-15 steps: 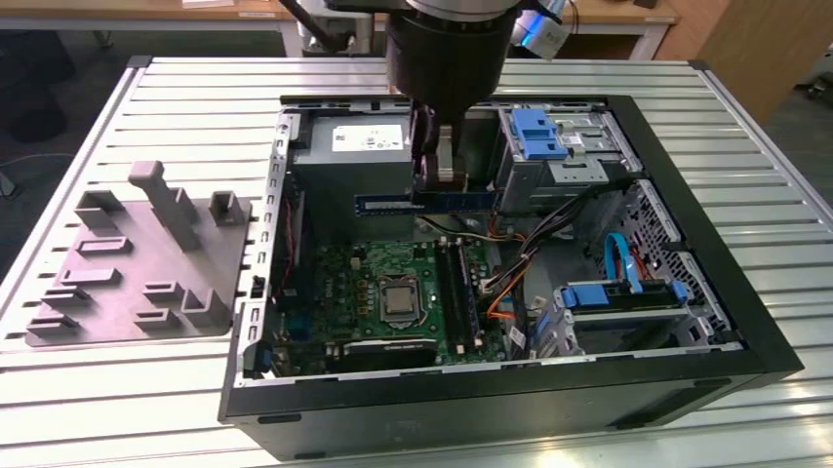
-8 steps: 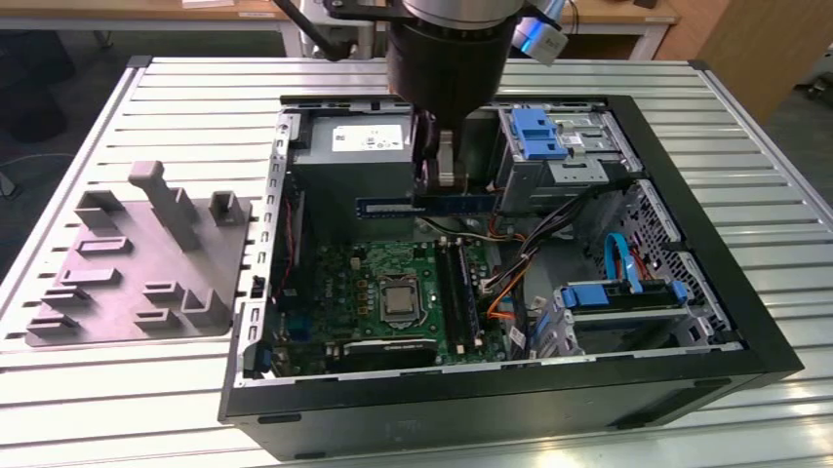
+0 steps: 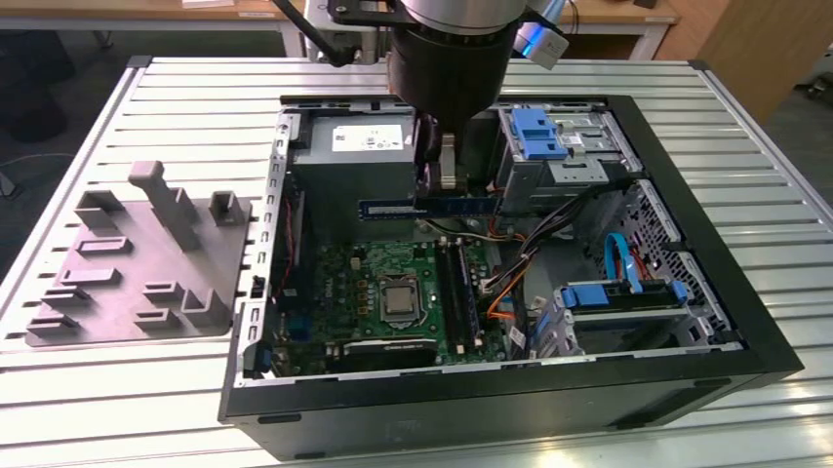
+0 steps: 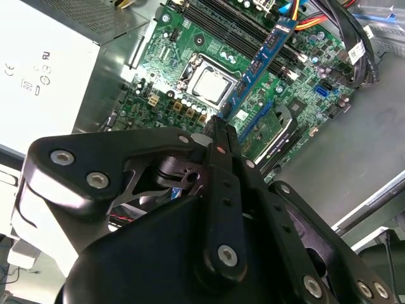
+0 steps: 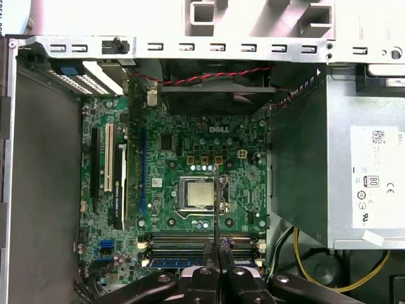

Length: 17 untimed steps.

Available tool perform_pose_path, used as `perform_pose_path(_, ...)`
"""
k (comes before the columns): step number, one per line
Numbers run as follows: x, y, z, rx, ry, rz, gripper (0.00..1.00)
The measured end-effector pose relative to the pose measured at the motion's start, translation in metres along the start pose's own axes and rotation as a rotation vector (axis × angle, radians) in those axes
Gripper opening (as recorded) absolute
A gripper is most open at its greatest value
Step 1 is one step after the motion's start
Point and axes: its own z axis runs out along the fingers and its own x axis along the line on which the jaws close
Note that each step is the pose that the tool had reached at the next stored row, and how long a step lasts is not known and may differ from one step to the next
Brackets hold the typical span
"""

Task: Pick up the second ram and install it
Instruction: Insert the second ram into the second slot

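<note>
— Where is the second ram found?
— Clamped in the gripper, held above the motherboard; its long axis is seen lying crosswise to the memory slots below.

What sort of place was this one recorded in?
Probably a robotics lab or workshop: an open computer case lies on a slatted metal table, a grey moulded fixture sits beside it, and a wooden desk stands behind. The hand grips a RAM stick.
</note>
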Motion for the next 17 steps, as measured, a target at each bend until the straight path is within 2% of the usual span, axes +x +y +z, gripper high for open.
perform_pose_path(12,0.0,0.0,0.0,0.0001,-0.0002,0.003,0.12)
perform_pose_path(17,0.0,0.0,0.0008,0.0015,-0.0039,0.083,0.12)
